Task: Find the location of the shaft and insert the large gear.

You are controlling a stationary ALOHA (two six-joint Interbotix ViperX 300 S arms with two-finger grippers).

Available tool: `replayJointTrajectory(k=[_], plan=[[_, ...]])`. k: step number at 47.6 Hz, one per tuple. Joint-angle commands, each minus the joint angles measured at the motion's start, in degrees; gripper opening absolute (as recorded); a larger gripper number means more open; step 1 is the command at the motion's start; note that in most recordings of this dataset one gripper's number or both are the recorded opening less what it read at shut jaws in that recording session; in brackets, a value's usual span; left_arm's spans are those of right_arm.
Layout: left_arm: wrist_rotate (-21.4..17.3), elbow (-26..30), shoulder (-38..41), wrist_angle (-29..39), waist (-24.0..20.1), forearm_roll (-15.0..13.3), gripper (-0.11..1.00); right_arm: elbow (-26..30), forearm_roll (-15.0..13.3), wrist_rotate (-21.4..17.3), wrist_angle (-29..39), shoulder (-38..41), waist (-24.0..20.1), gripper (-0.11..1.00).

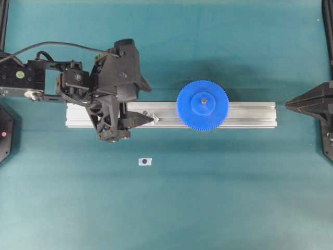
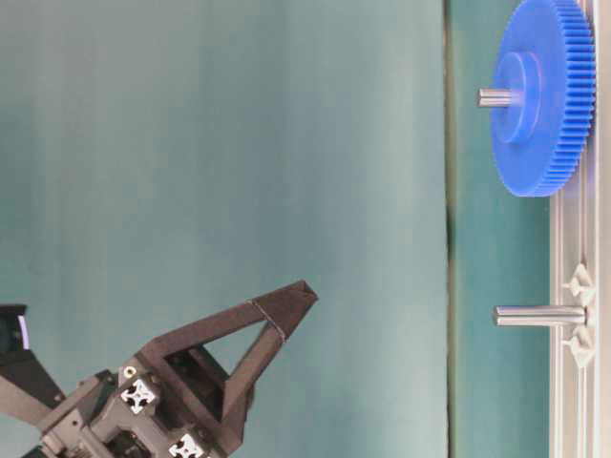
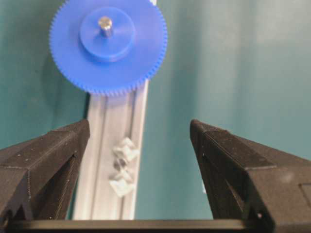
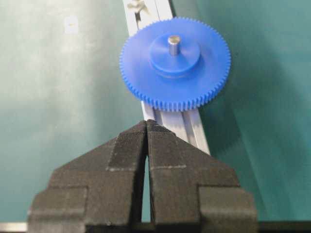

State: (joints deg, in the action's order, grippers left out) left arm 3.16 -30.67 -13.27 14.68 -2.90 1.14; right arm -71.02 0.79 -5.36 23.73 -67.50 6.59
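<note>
**Large gear seated on shaft; both grippers clear of it**

Teal cloth table [image 1: 218, 198]: matte and flat, with bare cloth on every side of the rail and widest toward 6 o'clock in the overhead view.

Aluminium rail [image 1: 250, 114]: a long, slotted, silver extrusion lying 9-to-3 across the middle. Its 3 o'clock end stops short of the right gripper.

Left gripper [image 1: 145, 119]: black, coarse-textured triangular fingers [image 3: 48, 155] spread wide apart and holding nothing. It hangs over the rail's 9 o'clock half, well apart from the gear, astride the second pin [image 3: 119, 165] with its two clear diamond-shaped mounts.

Right gripper [image 1: 289, 104]: fingers pressed together, tips meeting and empty. It sits at 3 o'clock beyond the rail end, pointing at the gear but apart from it.

Large gear [image 1: 202, 104]: bright blue plastic disc, finely toothed rim, raised round hub. It lies flat on the rail right of centre.

Shaft [image 4: 173, 44]: grey metal pin, its tip standing up through the hub's centre hole.

White tag [image 1: 145, 162]: small, dark-dotted, on the cloth at 6 o'clock of the rail.
</note>
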Motion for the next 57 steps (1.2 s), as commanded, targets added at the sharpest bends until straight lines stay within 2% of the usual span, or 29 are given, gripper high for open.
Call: replayJointTrajectory(k=[1,16,47,57], plan=[[0.53,0.09,-1.67,-0.97,0.26,0.18,0.84,0.70,0.00,-0.53,-0.53,0.44,0.18,0.04],[0.88,-2.11,-2.72,-5.54,0.53,0.09,0.84,0.70,-0.09,-0.53,-0.53,0.44,0.18,0.04],[0.97,-2.46,-2.81,-5.54,0.53,0.09,0.83,0.70,0.00,-0.53,-0.62,0.44,0.18,0.04],[0.88,-2.46,-2.81,-5.54,0.53,0.09,0.83,0.62,0.00,-1.58,-0.53,0.44,0.18,0.04]])
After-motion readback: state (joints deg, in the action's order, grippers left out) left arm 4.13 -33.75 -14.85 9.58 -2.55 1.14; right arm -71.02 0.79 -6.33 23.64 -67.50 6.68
